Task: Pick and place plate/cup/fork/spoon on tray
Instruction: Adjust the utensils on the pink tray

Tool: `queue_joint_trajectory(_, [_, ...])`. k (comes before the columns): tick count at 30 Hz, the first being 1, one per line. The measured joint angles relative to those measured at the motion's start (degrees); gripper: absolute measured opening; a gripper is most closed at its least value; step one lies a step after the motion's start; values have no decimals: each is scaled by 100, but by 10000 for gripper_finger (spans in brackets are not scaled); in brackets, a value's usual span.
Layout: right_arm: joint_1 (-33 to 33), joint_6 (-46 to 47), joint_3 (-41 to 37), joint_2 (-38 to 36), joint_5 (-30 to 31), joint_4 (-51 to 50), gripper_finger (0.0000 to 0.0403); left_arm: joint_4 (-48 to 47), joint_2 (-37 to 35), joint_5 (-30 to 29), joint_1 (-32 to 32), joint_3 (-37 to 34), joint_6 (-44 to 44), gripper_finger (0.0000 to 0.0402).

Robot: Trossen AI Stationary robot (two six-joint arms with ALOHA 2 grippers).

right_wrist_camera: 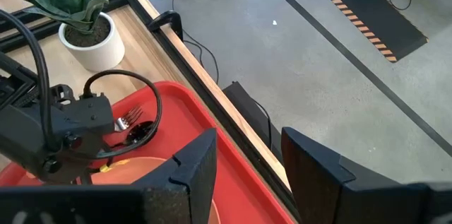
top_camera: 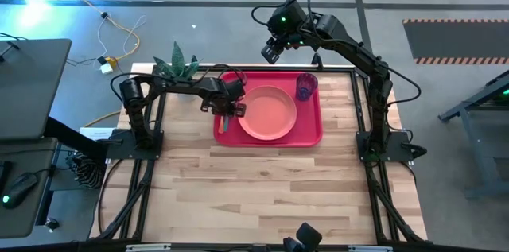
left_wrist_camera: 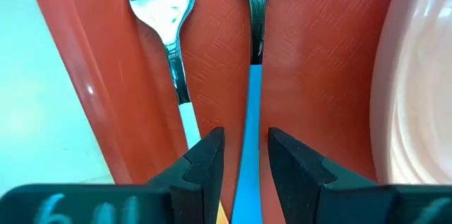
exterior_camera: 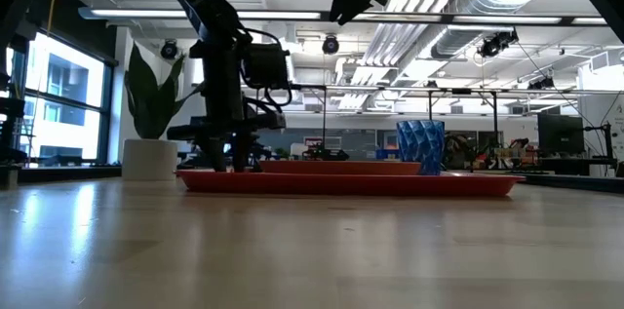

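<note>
Pale wooden boards make up the table, which stands on a grey floor with striped hazard tape along the top of the high view. At the upper left of the table a plant sits in a white pot. Right of it, the left gripper hangs low over the left end of the tray; in the left wrist view its two fingers stand slightly apart on either side of the spoon handle, which runs between them, though whether they press on it cannot be told. Just left of the spoon in that view lies the fork, also on the red tray floor beside the rim. The plate fills the tray's middle, its pale edge showing at the right of the left wrist view. Farther right, the cup stands upright in the tray's upper right corner, clear of the plate. The right gripper hovers high above the table's far edge, fingers spread and empty.
</note>
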Motion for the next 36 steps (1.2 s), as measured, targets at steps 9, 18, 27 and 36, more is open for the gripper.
queue_joint_trajectory(9, [0, 17, 0, 0, 0, 2, 149, -5, -14, 216, -60, -9, 0, 104])
queue_joint_trajectory(18, [0, 42, -2, 0, 0, 2, 149, 79, -16, 216, -60, -15, 50, 104])
queue_joint_trajectory(27, [1, 42, -2, 0, 0, 2, 149, 41, -3, 47, -64, 108, 57, 104])
queue_joint_trajectory(36, [1, 42, -2, 0, 0, -2, 149, -177, -5, -81, -56, 372, 199, 103])
